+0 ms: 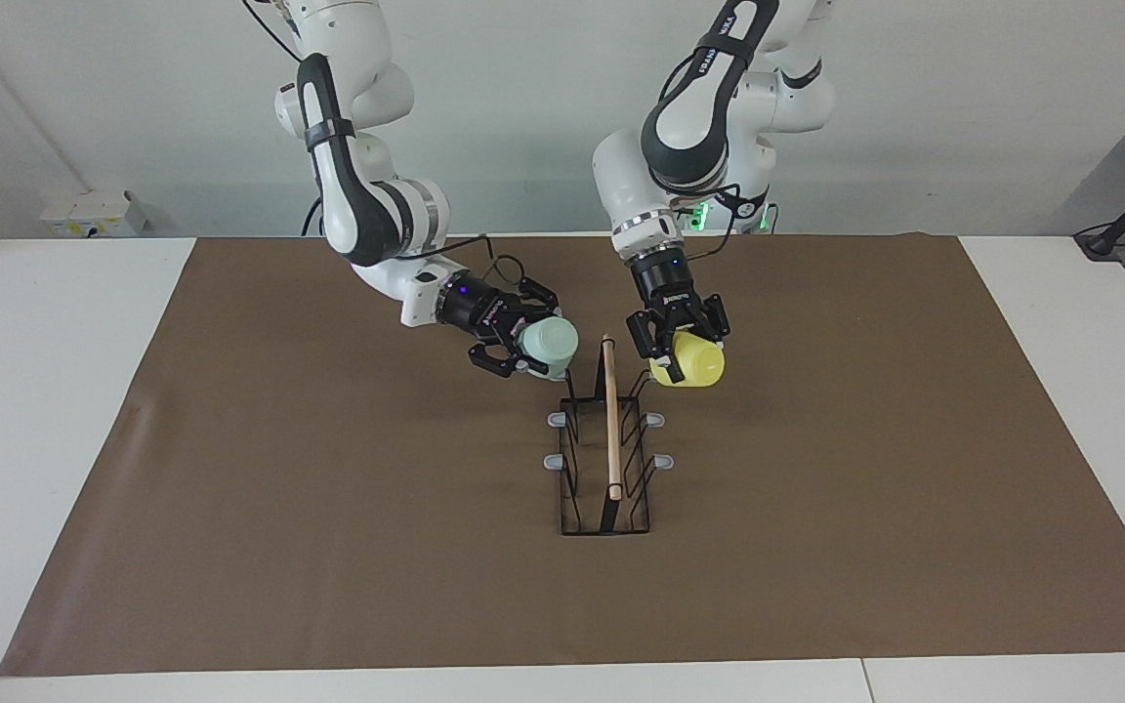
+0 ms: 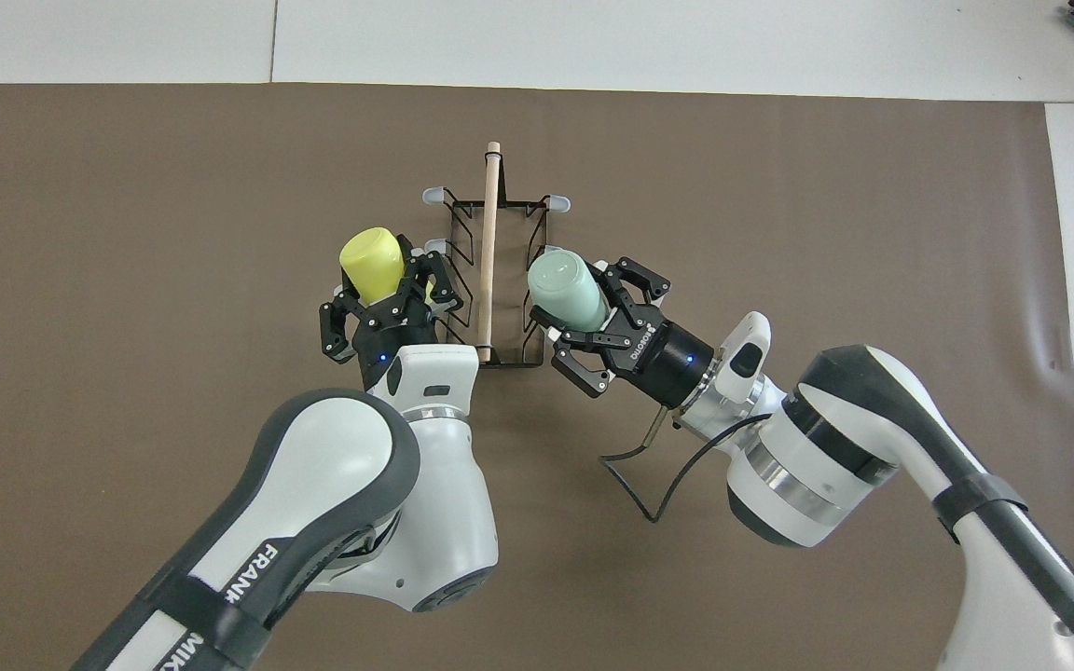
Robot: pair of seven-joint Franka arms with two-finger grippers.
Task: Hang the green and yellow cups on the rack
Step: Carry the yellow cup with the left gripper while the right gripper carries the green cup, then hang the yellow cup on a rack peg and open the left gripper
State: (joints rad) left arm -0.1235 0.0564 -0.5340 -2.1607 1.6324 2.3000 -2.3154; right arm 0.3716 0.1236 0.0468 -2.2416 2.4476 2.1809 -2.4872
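While rack sits mid-desk, left gripper jaws pinch yellow cup at rack's 9 o'clock overhead; right gripper jaws pinch green cup at 3.

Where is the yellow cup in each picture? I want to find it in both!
Facing view: the yellow cup is just right of centre, held by the left gripper beside the rack.
Overhead view: the yellow cup is left of centre, in the same left gripper.
Shared landmark: the rack's wooden rod, right next to the cup in both.
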